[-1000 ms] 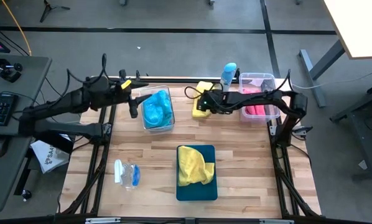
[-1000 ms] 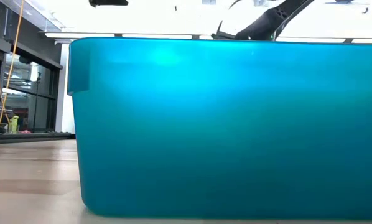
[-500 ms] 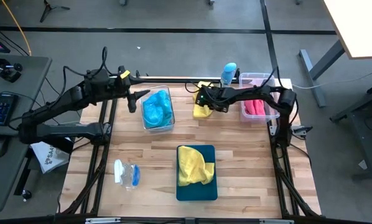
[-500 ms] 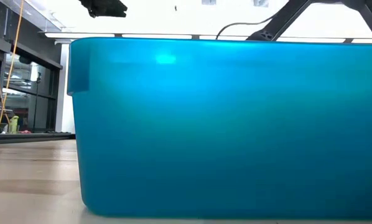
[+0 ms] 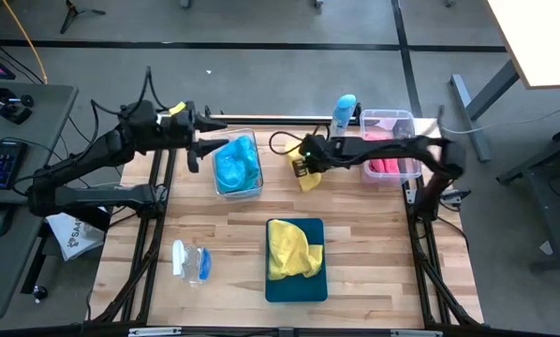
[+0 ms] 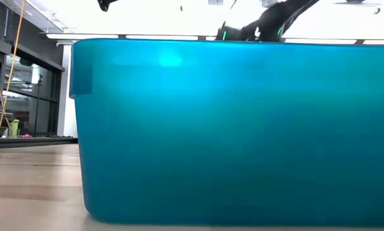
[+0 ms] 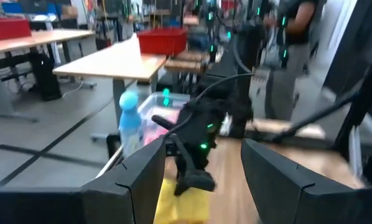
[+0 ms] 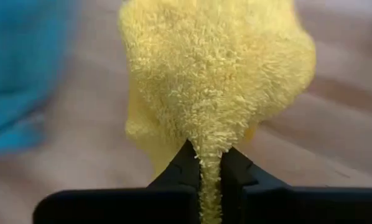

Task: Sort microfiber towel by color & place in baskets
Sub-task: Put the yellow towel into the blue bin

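One yellow towel (image 8: 217, 81) is hanging from the right gripper (image 8: 211, 167), whose fingers are pinching a fold of it, above the table between the blue-towel bin (image 5: 235, 165) and the pink-towel bin (image 5: 389, 143). It is looking soft and light, so gripping a bunched fold is suiting it. The left gripper (image 7: 198, 174) is waiting with its fingers apart, near the blue-towel bin.

Two dark jointed arms, black looping cables, green indicator lights, yellow tag on left arm

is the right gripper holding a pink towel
No, the right gripper is shut on a yellow towel.
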Robot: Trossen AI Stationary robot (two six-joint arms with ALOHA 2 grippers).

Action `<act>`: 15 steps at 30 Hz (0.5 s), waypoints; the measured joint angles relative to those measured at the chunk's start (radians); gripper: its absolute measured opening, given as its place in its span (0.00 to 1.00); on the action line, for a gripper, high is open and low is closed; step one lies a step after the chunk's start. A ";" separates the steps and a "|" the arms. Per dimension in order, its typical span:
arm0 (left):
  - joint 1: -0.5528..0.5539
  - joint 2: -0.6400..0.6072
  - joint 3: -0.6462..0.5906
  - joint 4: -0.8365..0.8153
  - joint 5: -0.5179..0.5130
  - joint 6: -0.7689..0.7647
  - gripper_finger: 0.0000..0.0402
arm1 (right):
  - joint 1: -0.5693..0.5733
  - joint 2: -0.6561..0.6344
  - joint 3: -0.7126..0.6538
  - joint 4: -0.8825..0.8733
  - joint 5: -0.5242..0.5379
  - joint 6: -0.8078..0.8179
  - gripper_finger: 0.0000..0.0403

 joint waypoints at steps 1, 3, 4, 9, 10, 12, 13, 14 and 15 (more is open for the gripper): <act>-0.003 0.000 0.000 0.022 0.000 -0.023 0.50 | 0.021 -0.037 0.001 0.007 0.001 -0.032 0.02; -0.014 0.006 0.000 0.066 0.000 -0.078 0.50 | 0.075 -0.117 0.001 0.017 -0.001 -0.091 0.02; -0.022 0.011 0.000 0.082 0.000 -0.111 0.50 | 0.107 -0.157 0.001 0.024 0.001 -0.121 0.02; -0.100 0.054 0.000 0.177 -0.003 -0.276 0.50 | 0.298 -0.336 0.001 0.056 0.005 -0.249 0.01; -0.125 0.069 0.000 0.199 -0.011 -0.302 0.50 | 0.344 -0.359 0.001 0.057 0.005 -0.267 0.02; -0.186 0.106 0.000 0.257 -0.041 -0.351 0.50 | 0.439 -0.391 0.001 0.066 0.004 -0.275 0.01; -0.219 0.125 0.000 0.291 -0.065 -0.374 0.50 | 0.486 -0.400 0.002 0.071 0.009 -0.263 0.01; -0.253 0.146 0.000 0.322 -0.089 -0.396 0.50 | 0.533 -0.402 0.002 0.076 0.022 -0.246 0.01; -0.288 0.168 0.000 0.351 -0.116 -0.413 0.50 | 0.577 -0.401 -0.002 0.089 0.044 -0.228 0.01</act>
